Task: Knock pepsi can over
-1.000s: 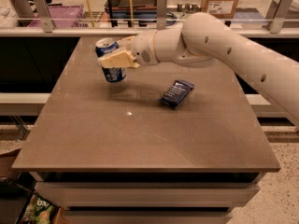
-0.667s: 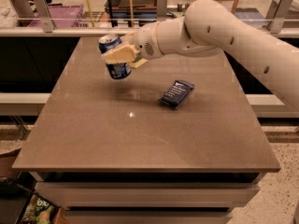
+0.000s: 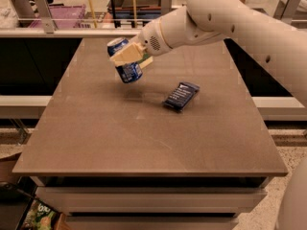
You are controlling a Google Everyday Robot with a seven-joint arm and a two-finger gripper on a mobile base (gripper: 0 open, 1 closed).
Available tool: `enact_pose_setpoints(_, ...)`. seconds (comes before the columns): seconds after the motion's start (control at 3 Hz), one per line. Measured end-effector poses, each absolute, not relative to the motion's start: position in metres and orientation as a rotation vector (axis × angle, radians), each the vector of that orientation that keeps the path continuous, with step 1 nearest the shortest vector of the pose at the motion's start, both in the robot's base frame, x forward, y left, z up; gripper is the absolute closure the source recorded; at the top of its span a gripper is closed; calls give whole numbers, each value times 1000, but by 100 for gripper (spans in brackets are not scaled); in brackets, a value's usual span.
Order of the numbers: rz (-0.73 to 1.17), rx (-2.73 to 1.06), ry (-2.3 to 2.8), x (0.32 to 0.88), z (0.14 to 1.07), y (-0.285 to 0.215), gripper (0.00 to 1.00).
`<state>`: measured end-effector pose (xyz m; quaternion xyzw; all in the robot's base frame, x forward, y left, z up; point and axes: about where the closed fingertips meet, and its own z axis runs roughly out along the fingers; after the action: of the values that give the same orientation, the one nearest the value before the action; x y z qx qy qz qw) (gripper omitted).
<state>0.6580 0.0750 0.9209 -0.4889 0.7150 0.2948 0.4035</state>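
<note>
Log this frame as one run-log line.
tool: over table far-left, shut on pepsi can | can: tilted, not yet down | snack wrapper: flat, right of can, apart

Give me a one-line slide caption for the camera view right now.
Gripper clasps the tilted pepsi can above the table, snack wrapper lying nearby.

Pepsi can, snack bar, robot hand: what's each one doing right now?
pepsi can: tilted, squeezed in the hand, seemingly lifted off the table.
hand: shut on the pepsi can, over the table's far left.
snack bar: lying flat on the table, apart from the can.
</note>
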Motion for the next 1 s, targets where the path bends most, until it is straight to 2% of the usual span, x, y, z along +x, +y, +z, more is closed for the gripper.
enact_pose_setpoints(1.0, 593, -1384, 2089, 648, 909, 80, 100)
